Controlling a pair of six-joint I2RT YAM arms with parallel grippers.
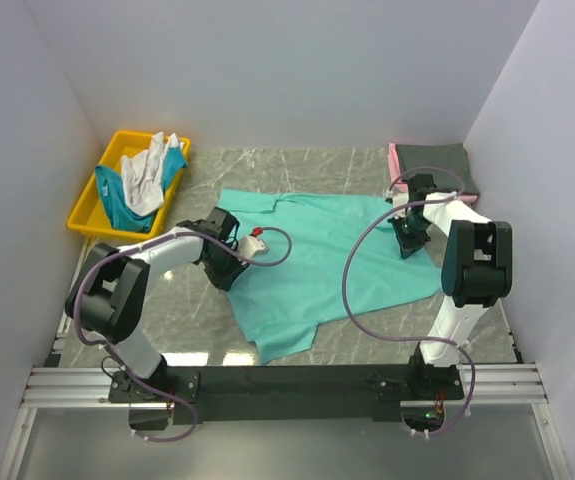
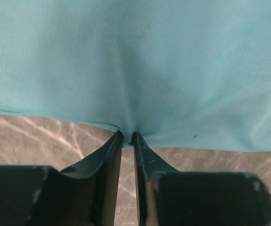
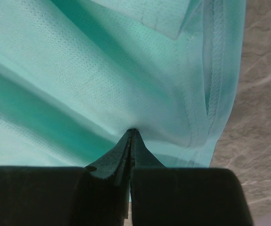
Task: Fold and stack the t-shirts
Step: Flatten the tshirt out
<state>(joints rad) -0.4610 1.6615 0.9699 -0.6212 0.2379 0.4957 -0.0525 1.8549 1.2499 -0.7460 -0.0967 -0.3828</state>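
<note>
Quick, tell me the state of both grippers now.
Left gripper: part open on the green shirt, at its edge.
Right gripper: shut on the same shirt.

The top view hangs above and behind the arm bases, looking down over the whole grey marbled worktop. Each wrist view looks out along its own fingers, the black left pincer and black right pincer, pressed close against the sea-green mesh-cloth t-shirt. All three views share that shirt and the worktop.
</note>
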